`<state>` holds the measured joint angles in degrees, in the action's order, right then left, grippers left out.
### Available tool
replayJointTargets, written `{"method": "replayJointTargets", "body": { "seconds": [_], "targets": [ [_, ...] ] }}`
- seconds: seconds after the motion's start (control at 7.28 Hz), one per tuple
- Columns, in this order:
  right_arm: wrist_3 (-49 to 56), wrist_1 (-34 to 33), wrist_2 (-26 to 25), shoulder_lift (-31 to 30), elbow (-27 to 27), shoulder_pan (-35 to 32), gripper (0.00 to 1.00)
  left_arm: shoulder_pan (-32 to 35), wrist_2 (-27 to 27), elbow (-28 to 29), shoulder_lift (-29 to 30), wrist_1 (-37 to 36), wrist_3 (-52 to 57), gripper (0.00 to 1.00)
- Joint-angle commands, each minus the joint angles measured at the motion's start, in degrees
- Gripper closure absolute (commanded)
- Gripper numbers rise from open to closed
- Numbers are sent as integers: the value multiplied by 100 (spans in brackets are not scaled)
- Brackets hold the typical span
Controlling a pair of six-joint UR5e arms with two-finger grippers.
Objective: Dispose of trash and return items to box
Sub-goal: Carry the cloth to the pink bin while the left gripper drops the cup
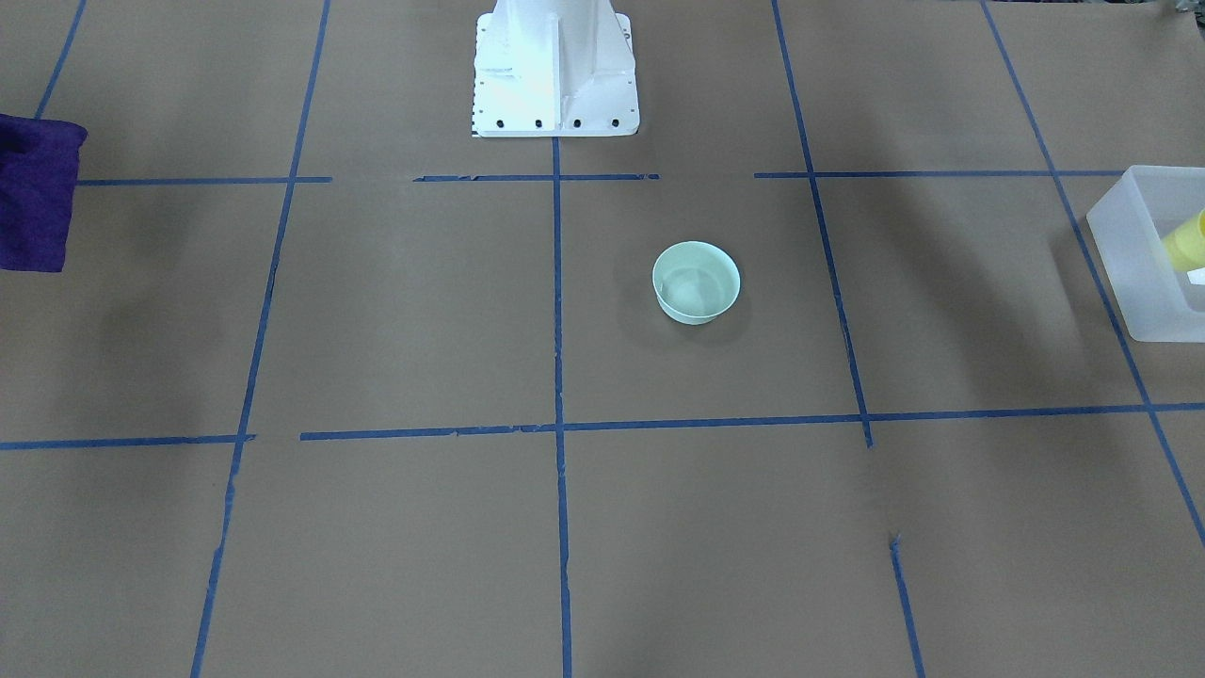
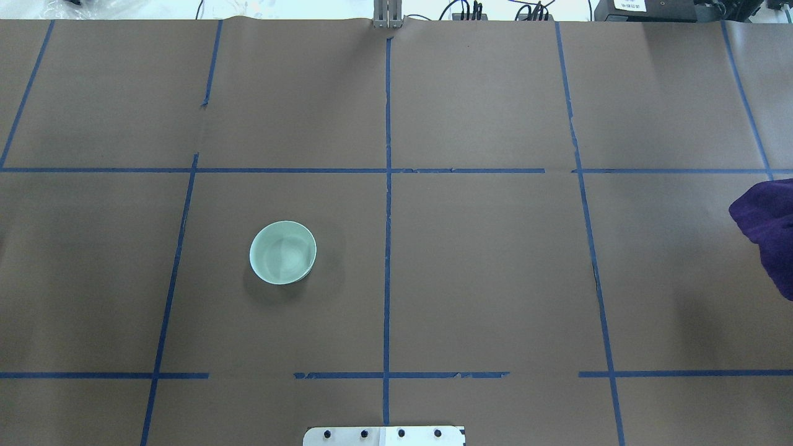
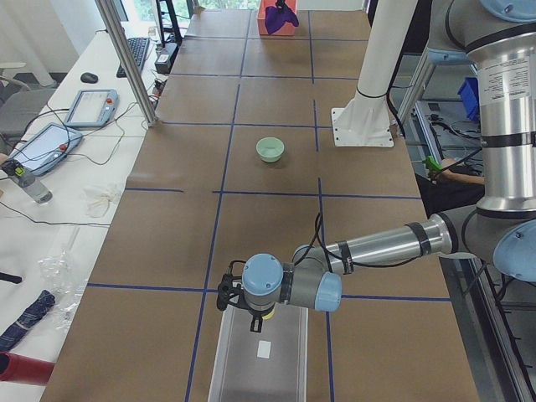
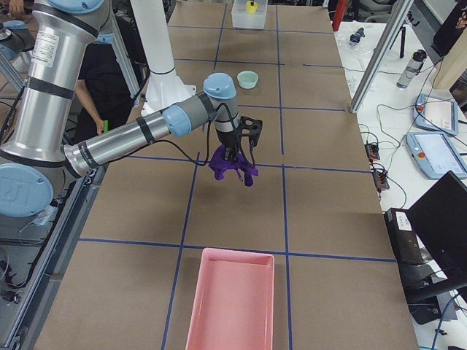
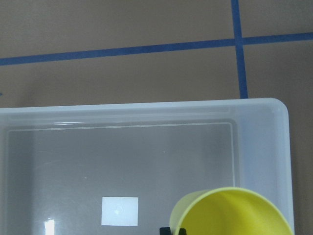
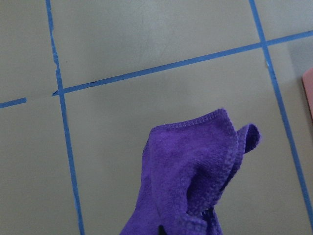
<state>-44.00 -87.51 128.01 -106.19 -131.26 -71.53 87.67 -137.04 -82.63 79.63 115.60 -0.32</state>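
Now, your left claw (image 3: 252, 312) grips the cup (image 5: 234, 215) over the box (image 5: 146, 108), close to one wall. Lower it well inside before letting go, so it cannot bounce out. Your right claw (image 4: 235, 152), clenched on the cloth (image 4: 232, 169), hangs above the bench (image 2: 483, 279).

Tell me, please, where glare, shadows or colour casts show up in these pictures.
Front-facing view: the white robot base is blown out; soft shadow patches lie on the table. Overhead view: the green bowl throws a soft shadow. Left wrist view: a small glint on the box floor; the yellow cup is cropped. Right wrist view: the table looks greenish-grey; the purple cloth is sharp.
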Motion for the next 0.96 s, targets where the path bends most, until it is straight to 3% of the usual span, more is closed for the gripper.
{"method": "replayJointTargets", "body": {
  "seconds": [0.0, 0.14, 0.27, 0.41, 0.55, 0.69, 0.82],
  "targets": [
    [1179, -415, 39, 2, 12, -658, 100, -206, -68, 360, 0, 495, -55, 100],
    [1427, -442, 48, -7, 47, -773, 100, -337, -68, 501, 0, 881, -308, 100],
    [1508, -443, 48, -7, 65, -853, 100, -425, -59, 511, 0, 1024, -519, 91],
    [1604, -443, 57, -24, 65, -932, 100, -452, -59, 511, 0, 1034, -521, 51],
    [1736, -477, 109, -24, 65, -1028, 100, -470, -51, 502, 0, 1217, -504, 23],
    [1824, -565, 136, -24, 57, -1168, 100, -461, -42, 494, -44, 1454, -478, 1],
    [1834, -583, 136, -16, 57, -1170, 100, -444, -33, 433, -88, 1474, -469, 0]
  ]
}}
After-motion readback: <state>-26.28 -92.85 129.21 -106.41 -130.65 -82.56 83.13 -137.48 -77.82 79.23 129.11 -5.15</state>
